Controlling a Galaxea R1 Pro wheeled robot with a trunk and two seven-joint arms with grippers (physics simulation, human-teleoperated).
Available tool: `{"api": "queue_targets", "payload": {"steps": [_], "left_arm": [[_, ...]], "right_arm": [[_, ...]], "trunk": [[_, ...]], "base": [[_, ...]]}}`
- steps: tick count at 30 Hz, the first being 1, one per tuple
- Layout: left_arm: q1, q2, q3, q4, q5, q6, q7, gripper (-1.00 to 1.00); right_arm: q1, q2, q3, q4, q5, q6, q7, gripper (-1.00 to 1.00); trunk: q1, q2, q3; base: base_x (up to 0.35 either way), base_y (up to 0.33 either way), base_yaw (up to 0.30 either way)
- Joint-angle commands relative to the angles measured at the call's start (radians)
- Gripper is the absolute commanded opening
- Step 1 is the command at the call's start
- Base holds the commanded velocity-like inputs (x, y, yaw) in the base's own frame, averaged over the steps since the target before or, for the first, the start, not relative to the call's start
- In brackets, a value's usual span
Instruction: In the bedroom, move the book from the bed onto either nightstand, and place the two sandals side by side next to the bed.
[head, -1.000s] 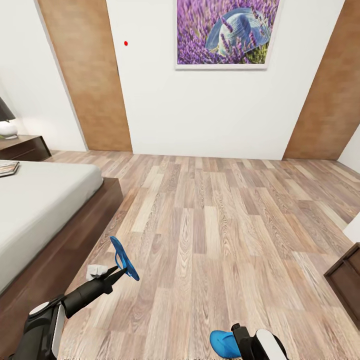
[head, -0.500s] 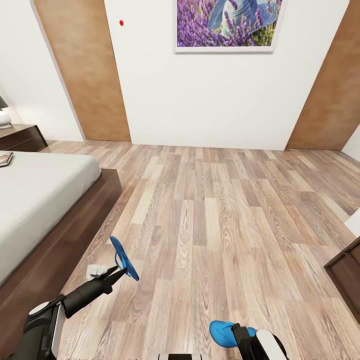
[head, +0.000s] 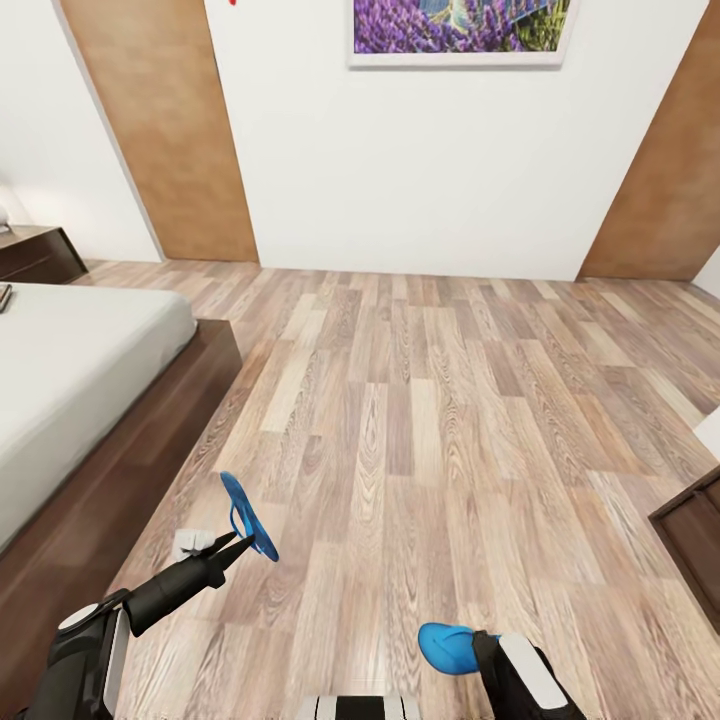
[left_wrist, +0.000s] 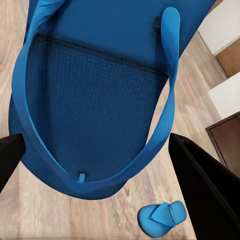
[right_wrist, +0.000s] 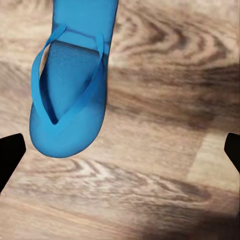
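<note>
My left gripper (head: 238, 545) is shut on one blue sandal (head: 246, 514), holding it upright on edge above the floor beside the bed (head: 80, 370). In the left wrist view this sandal (left_wrist: 95, 90) sits between the black fingers (left_wrist: 205, 185). The other sandal (head: 448, 646) lies flat on the wood floor just ahead of my right arm; it also shows as a small sandal (left_wrist: 161, 217) in the left wrist view. In the right wrist view my right gripper (right_wrist: 122, 148) is open, wide apart, short of that sandal (right_wrist: 70, 100). A sliver of the book (head: 3, 297) lies on the bed. A nightstand (head: 35, 252) stands behind the bed.
Wood plank floor (head: 420, 400) stretches ahead to a white wall with brown doors (head: 165, 130) and a lavender picture (head: 455, 30). A dark brown cabinet (head: 695, 550) juts in at the right. The bed's dark frame (head: 150, 450) runs along the left.
The head view has shifted, so wall, picture and bed now sit higher in it. My left gripper still holds its sandal in the same pose. The floor sandal shows a bit higher.
</note>
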Motion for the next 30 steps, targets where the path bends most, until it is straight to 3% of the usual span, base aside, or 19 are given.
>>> {"api": "queue_targets", "payload": {"steps": [1, 4, 15, 30], "left_arm": [[-0.001, -0.001, 0.004, -0.001, -0.006, 0.010, -0.008, -1.00], [-0.001, -0.001, 0.004, 0.000, -0.006, 0.010, -0.008, -1.00], [-0.001, -0.001, 0.004, 0.000, -0.006, 0.010, -0.008, -1.00], [-0.001, -0.001, 0.002, 0.000, -0.006, 0.012, -0.009, -1.00]], "right_arm": [[-0.002, 0.001, -0.004, -0.011, 0.000, 0.000, -0.004, 1.00], [-0.004, 0.001, -0.003, -0.076, 0.001, -0.007, -0.005, 1.00], [-0.004, 0.002, -0.001, -0.152, 0.002, -0.005, -0.005, 1.00], [-0.004, 0.000, -0.002, -0.160, -0.003, -0.004, -0.006, 1.00]], "trunk": [[0.000, -0.001, -0.005], [0.002, -0.001, -0.016], [0.007, -0.004, -0.059], [0.013, -0.007, -0.117]], "base": [[0.000, 0.000, 0.000], [0.000, 0.000, 0.000], [0.000, 0.000, 0.000], [0.000, 0.000, 0.000]]}}
